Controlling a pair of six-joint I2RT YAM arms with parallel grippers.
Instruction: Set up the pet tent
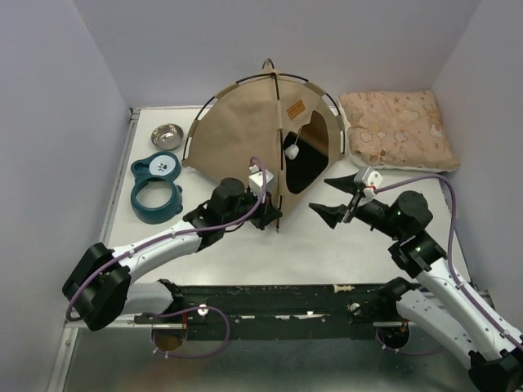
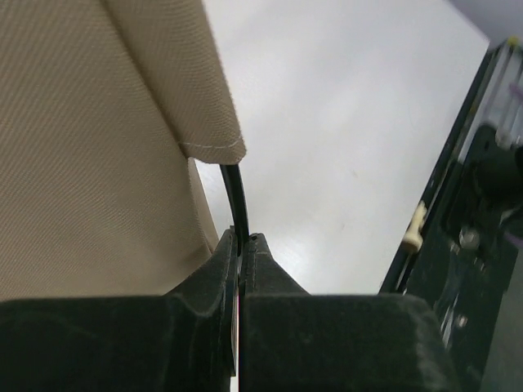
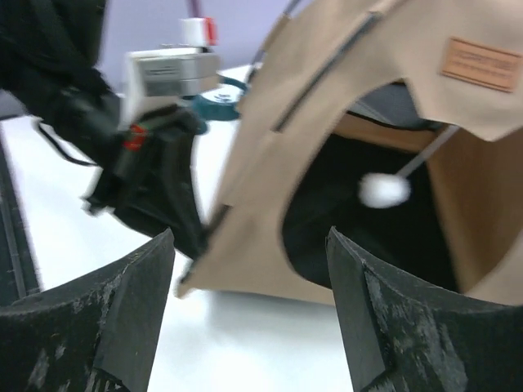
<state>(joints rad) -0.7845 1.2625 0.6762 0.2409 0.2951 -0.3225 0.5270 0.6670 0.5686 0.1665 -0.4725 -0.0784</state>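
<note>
Your pet tent (image 1: 245,131) stands at the back middle of the table (image 1: 245,253), its entrance facing the right arm and the pink cushion (image 1: 396,126) just beside it on the right. Your left gripper (image 2: 245,241) is pinched tight on the thin black pole (image 2: 237,200) where it comes out below the hem of the tan fabric, at the tent's near front edge. Your right gripper (image 1: 333,198) hangs close in front of the entrance with its fingers spread wide and nothing between them. Expect the tent to be light and springy: the poles look slender and will likely flex and push back, while the cloth is soft and will slide or bunch if you pinch it alone. Take hold on a pole or on the hemmed sleeve over one, not on loose cloth. Keep clear of the white pom-pom (image 3: 384,189) dangling in the doorway. A thing this light will probably skid on the smooth tabletop, so brace it with one arm while the other works.
</note>
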